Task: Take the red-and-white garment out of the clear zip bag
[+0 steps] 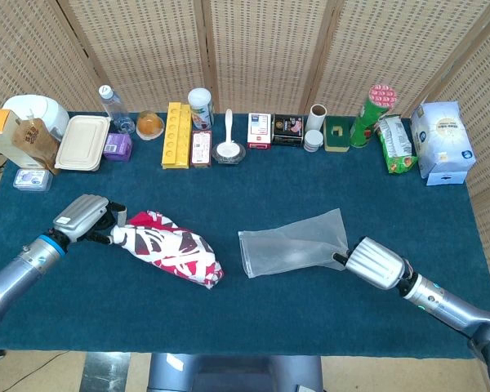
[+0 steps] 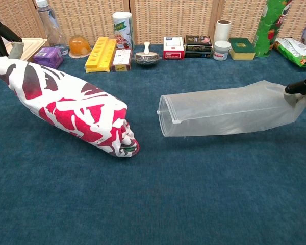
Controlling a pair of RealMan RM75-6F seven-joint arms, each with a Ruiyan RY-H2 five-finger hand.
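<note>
- The red-and-white garment (image 1: 167,247) lies rolled on the blue table (image 1: 253,188), left of centre, fully outside the clear zip bag (image 1: 292,243) and apart from it, with bare cloth between the two.
- The left hand (image 1: 88,218) holds the garment's far-left end, fingers closed on the fabric; in the chest view only dark fingers (image 2: 1,38) show at the left edge, at the bundle's raised end.
- From that end the garment (image 2: 76,111) slopes down to the right, its near end resting on the table.
- The right hand (image 1: 374,263) holds the bag's right end; in the chest view a dark fingertip (image 2: 300,86) pinches the plastic at the right edge.
- The bag (image 2: 227,108) is held up off the table, see-through, its open mouth facing left towards the garment.
- Along the far edge of the table stands a row of goods: a water bottle (image 1: 109,104), a beige lunch box (image 1: 82,142), a purple box (image 1: 117,146), a yellow tray (image 1: 175,135), a white canister (image 1: 200,106), a small bowl with a white spoon (image 1: 229,147), a red-and-white box (image 1: 260,131), a dark box (image 1: 288,129), a green tube with a red top (image 1: 371,113), a green snack bag (image 1: 396,144) and a white-and-blue pack (image 1: 443,142).
- A woven screen (image 1: 253,49) stands behind the table.
</note>
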